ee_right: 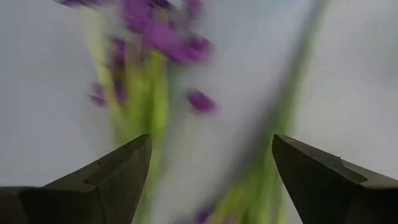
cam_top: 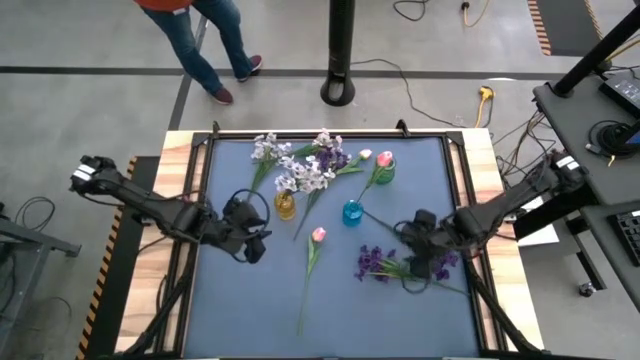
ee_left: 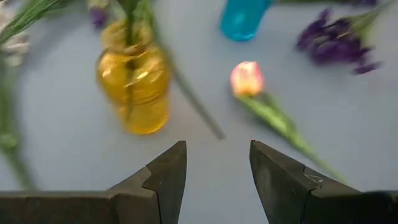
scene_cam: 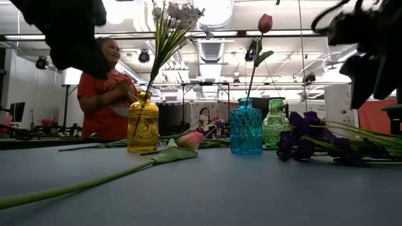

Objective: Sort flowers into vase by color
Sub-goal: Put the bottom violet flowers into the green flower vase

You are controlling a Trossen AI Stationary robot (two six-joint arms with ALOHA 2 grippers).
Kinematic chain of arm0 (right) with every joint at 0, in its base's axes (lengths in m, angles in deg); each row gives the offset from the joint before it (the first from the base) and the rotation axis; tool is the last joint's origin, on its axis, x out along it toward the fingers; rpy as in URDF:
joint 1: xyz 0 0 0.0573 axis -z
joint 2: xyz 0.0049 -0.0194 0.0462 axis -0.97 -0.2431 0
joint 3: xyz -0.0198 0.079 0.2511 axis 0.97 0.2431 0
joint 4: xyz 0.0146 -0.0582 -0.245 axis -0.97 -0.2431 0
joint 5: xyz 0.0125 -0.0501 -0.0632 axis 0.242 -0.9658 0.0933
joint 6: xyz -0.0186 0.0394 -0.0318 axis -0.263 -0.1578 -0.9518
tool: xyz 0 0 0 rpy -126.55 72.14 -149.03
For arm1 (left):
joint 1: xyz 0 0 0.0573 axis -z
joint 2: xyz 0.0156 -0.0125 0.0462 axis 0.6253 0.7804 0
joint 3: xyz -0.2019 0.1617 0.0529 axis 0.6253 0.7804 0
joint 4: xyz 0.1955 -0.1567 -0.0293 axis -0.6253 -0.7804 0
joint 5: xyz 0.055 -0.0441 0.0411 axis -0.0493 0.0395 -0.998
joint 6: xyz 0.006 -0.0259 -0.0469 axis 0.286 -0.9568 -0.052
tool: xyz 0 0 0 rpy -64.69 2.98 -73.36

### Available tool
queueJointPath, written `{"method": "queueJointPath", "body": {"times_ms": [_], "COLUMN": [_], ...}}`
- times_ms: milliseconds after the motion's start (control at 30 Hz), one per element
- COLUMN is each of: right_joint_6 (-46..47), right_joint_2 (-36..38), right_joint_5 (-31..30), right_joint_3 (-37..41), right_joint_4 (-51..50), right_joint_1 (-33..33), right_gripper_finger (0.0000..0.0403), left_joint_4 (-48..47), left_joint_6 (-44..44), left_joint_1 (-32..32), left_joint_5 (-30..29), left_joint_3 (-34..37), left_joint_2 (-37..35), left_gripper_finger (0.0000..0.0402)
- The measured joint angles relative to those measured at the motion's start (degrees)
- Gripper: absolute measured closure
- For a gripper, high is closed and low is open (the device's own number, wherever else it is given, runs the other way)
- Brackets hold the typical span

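From above, the blue worktop (cam_top: 230, 330) carries three small vases near its middle. I'll place everything by the blue vase (cam_top: 351, 212). The yellow vase (cam_top: 285, 206) stands to its left with a white spray (cam_top: 266, 150) in it, and the green vase (cam_top: 383, 172) stands beyond the blue one, which holds a pink tulip (cam_top: 385, 158). A second pink tulip (cam_top: 318, 236) lies flat on the near side of the blue vase, its stem running toward the front edge. Dark purple sprays (cam_top: 375, 263) lie to the right of that. The left pincer (cam_top: 252, 240) hovers left of the blue vase, close to the yellow one. The right pincer (cam_top: 420, 268) hangs over the purple sprays.

From table height, the blue vase (scene_cam: 245, 130) sits between the yellow vase (scene_cam: 143, 125) and the green one behind. A person in an orange top (scene_cam: 103, 94) stands beyond the worktop.

From the left wrist, the left pincer (ee_left: 217, 180) is partly apart and holds nothing, facing the yellow vase (ee_left: 134, 87) and the lying tulip (ee_left: 247, 78).

From the right wrist, the right pincer (ee_right: 211, 180) is spread wide and empty over the purple sprays (ee_right: 163, 37).
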State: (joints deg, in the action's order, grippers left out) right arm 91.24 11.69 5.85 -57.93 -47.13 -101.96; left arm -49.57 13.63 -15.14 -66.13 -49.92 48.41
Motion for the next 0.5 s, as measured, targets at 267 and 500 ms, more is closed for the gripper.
{"method": "queueJointPath", "body": {"times_ms": [267,500], "right_joint_6": [4.98,9.72], "right_joint_2": [-11.49,-20.47], "right_joint_5": [-1.84,-1.66], "right_joint_3": [-1.13,-4.78], "right_joint_4": [5.69,4.76], "right_joint_1": [-9.11,-12.99], "right_gripper_finger": [0.0078,0.0078], "left_joint_4": [0.41,0.51], "left_joint_6": [0.34,0.75], "left_joint_1": [4.53,5.14], "left_joint_5": [-6.70,-9.92], "left_joint_3": [-3.35,-3.96], "left_joint_2": [-0.04,-0.04], "left_gripper_finger": [0.0241,0.0241]}}
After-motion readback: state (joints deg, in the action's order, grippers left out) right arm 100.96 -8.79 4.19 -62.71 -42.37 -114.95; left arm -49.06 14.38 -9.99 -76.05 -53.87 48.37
